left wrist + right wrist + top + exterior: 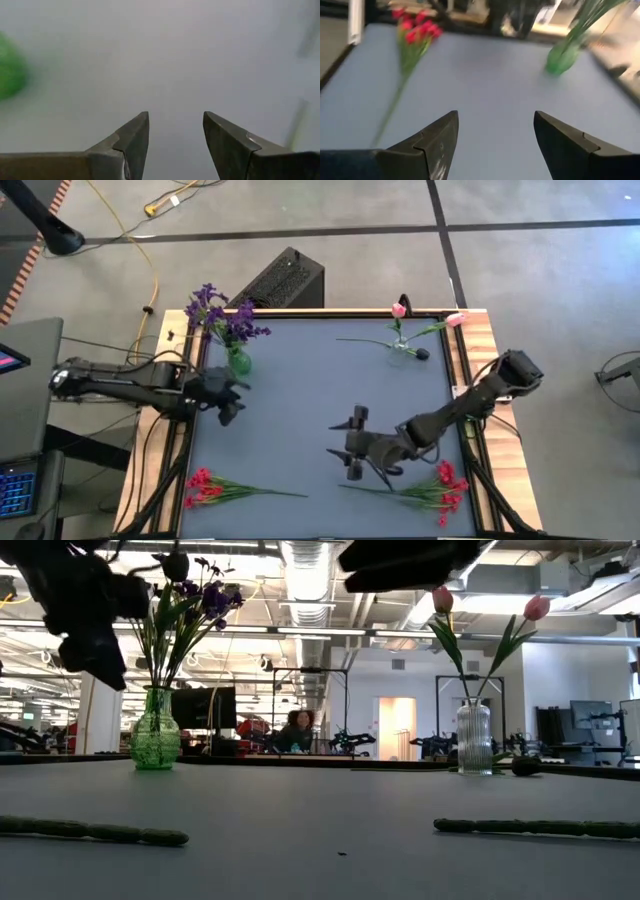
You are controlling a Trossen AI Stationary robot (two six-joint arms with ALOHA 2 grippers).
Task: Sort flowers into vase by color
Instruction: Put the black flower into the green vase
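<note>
A green glass vase [238,361] at the far left holds the purple flowers [222,314]. At the far right, a clear vase [400,348] holds two pink tulips [399,310]. One spray of red flowers [205,487] lies flat at the near left, and another [440,488] at the near right. My left gripper [238,400] hovers open just on the near side of the green vase, with nothing between its fingers [135,137]. My right gripper [346,443] is open and empty above mid-table, left of the right-hand red spray, pointing toward the table's left side.
A raised black frame [485,380] borders the grey mat. A small dark object [422,354] sits beside the clear vase. The stems of the red sprays [95,832] [540,828] lie along the near part of the mat. A thin green stem lies on the mat between the two vases.
</note>
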